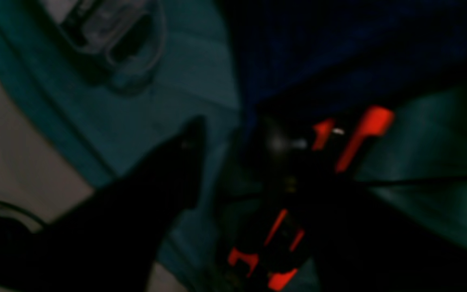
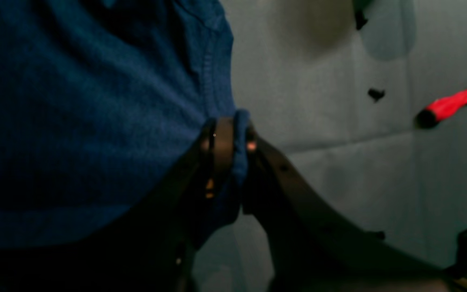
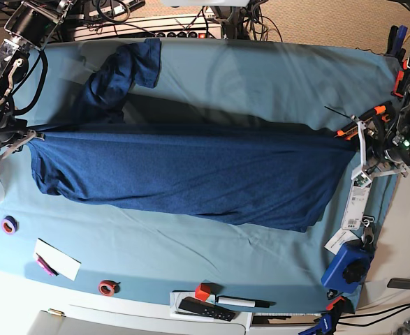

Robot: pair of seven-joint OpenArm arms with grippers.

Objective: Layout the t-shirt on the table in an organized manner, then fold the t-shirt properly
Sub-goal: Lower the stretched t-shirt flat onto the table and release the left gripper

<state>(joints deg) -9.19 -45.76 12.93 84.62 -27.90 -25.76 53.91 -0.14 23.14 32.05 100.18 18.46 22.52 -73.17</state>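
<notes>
T-shirt (image 3: 191,178) stretched across my desk (image 3: 260,77)

My right fingers (image 2: 229,138) pinch its hem (sleeve end); my left fingers (image 1: 201,134) are blurred, so their state is unclear.

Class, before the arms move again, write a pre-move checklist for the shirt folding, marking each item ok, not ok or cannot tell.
1. Right gripper pinching the dark navy fabric t-shirt: ok.
2. Left gripper holding the shirt: cannot tell; wrist view blurred.
3. Shirt stretched between both arms: ok.
4. Shirt lying flat on the light teal cloth table: not ok; the sleeve is bunched at the far edge.
5. Red-handled tool clear of the shirt: ok.
</notes>
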